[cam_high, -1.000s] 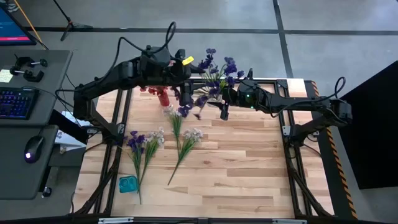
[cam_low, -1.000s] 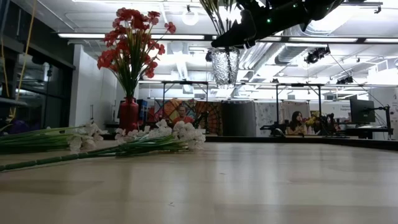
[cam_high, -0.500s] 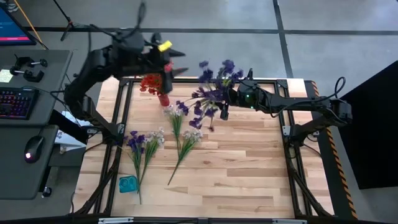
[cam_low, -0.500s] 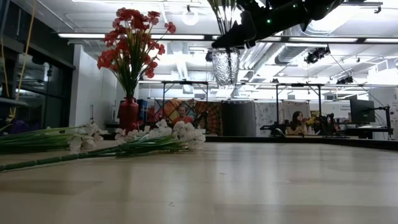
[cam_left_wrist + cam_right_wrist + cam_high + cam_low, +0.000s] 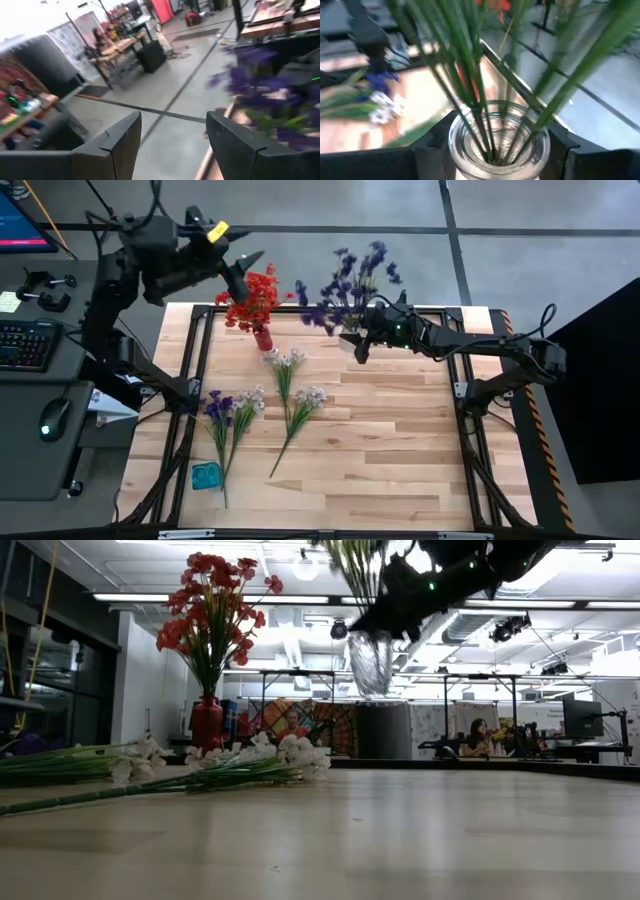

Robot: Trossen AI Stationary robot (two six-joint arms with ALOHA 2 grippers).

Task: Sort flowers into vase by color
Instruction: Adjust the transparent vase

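Purple Bunch Held Aloft

While the right gripper (image 5: 352,340) clamps the glass vase (image 5: 370,662) of purple flowers (image 5: 348,283) above the table's far edge (tilted), the left gripper (image 5: 243,268) hangs spread and empty beyond the red flowers (image 5: 252,297).

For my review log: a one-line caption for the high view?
Right gripper holds the glass vase of purple flowers aloft; left gripper hangs open beyond the table's far edge.

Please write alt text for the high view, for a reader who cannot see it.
The right gripper holds a clear vase of purple flowers above the wooden table; the left gripper is open beside a red vase.
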